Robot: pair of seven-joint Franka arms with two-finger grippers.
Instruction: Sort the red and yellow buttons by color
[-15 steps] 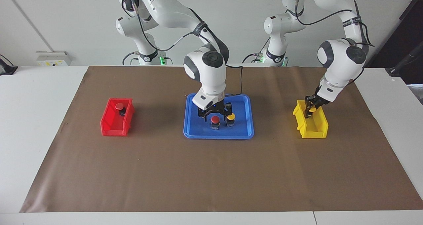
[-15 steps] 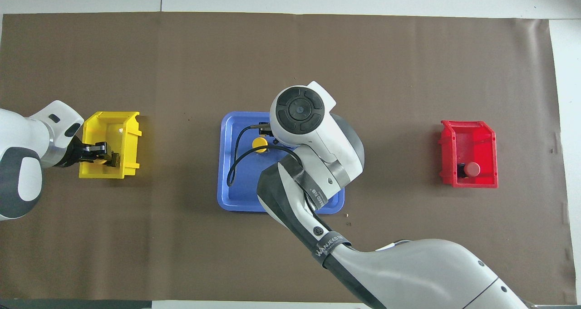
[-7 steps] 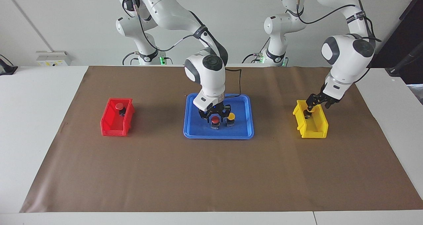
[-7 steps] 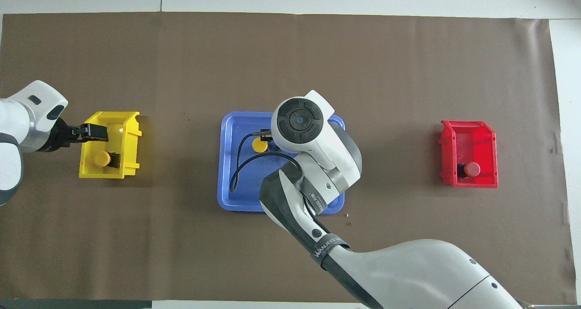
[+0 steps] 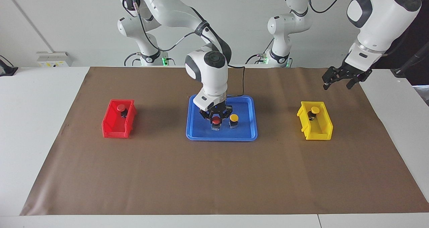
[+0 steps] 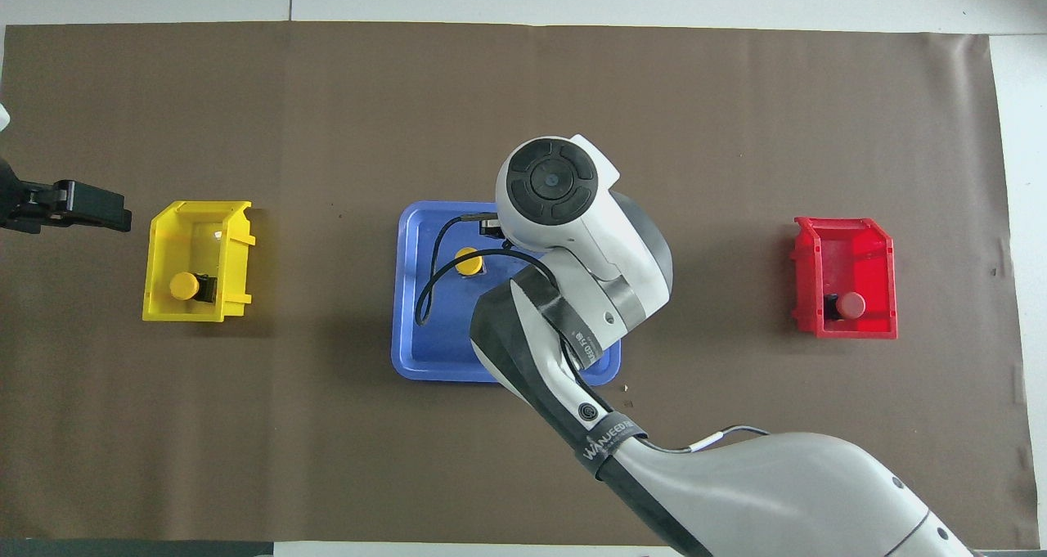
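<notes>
My right gripper [image 5: 216,118] is down in the blue tray [image 5: 249,135], its fingers closed around a red button [image 5: 216,121]. The arm hides that button in the overhead view. A yellow button [image 5: 233,117] stands beside it on the tray, also seen from overhead [image 6: 468,261]. The second yellow button [image 5: 314,110] sits in the yellow bin [image 5: 326,129]. The second red button [image 5: 120,107] sits in the red bin [image 5: 110,129]. My left gripper [image 5: 338,81] is open and empty, raised over the brown mat beside the yellow bin.
A brown mat [image 5: 214,177] covers the table. The yellow bin [image 6: 237,254] stands toward the left arm's end and the red bin [image 6: 883,246] toward the right arm's end, with the blue tray [image 6: 409,320] between them.
My left gripper let go of the yellow button in the yellow bin, then rose and drew away from it. My right gripper's fingers narrowed around the red button.
</notes>
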